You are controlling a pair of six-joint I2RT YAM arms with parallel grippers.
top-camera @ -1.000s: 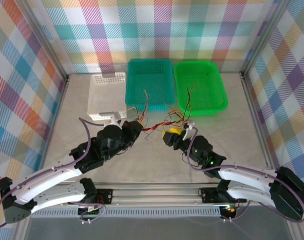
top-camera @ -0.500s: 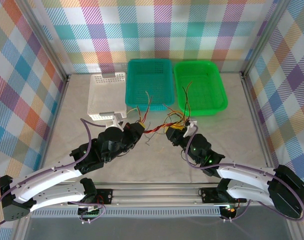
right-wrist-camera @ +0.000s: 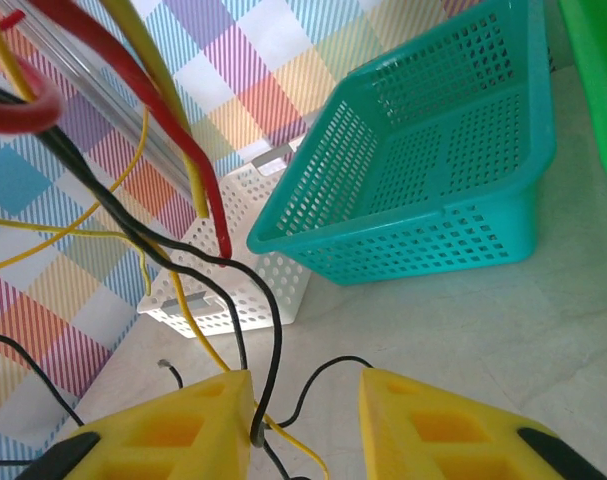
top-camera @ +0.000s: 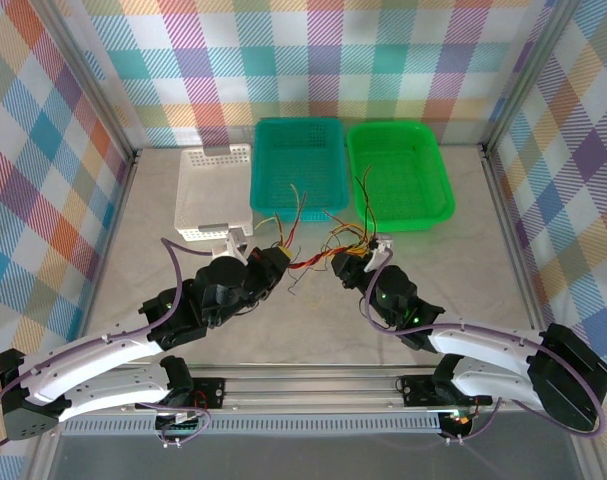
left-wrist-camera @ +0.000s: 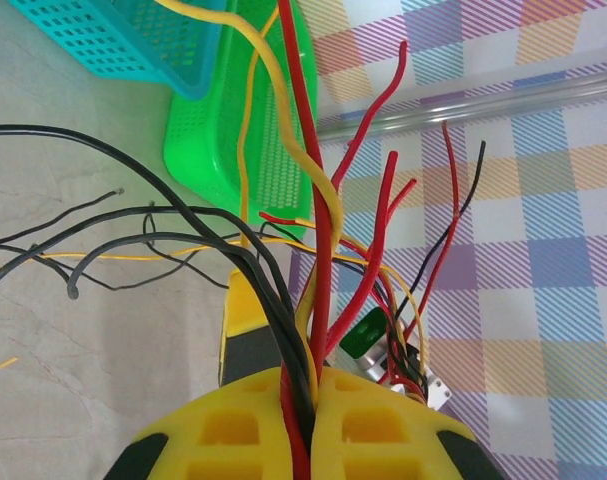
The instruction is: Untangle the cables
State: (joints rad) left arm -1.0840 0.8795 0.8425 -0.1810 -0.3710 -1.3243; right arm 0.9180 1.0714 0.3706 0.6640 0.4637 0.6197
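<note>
The cables (top-camera: pixel 311 257), thin red, yellow, orange and black wires, hang in a tangle between my two grippers just in front of the baskets. My left gripper (top-camera: pixel 280 263) is shut on a bundle of red, black and yellow cables (left-wrist-camera: pixel 321 230), which fan out from its closed yellow jaws (left-wrist-camera: pixel 318 385). My right gripper (top-camera: pixel 345 263) faces it from the right. In the right wrist view its jaws (right-wrist-camera: pixel 305 392) stand apart, with thin black and yellow cables (right-wrist-camera: pixel 219 236) crossing the gap close to the left fingertip (right-wrist-camera: pixel 208 405).
Behind the tangle stand a white perforated basket (top-camera: pixel 193 185), a teal basket (top-camera: pixel 258 170) and a green basket (top-camera: pixel 445 190). Some wire ends reach over the front rims of the teal and green baskets. Metal frame posts and checkered walls close in the table.
My right gripper has moved forward and left into the tangle, and its jaws have narrowed. My left gripper barely moved, still holding its bundle.
</note>
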